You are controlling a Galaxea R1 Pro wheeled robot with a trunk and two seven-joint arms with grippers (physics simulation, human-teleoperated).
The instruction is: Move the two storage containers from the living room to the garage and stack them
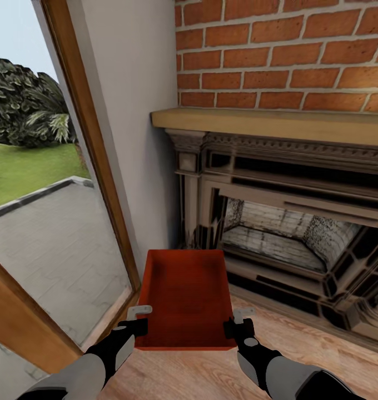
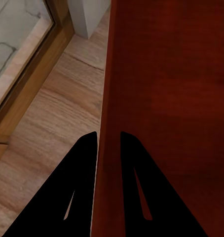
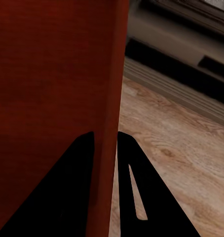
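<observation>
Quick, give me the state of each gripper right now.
Left gripper: shut on the left wall of the orange-red storage container.
Right gripper: shut on the same container's right wall.

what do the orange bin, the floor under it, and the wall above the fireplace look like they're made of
Storage container: probably thin wood, matte orange-red, with faint grain. Floor: light wood planks with visible grain and seams. Chimney wall: red brick with pale mortar lines.
</observation>
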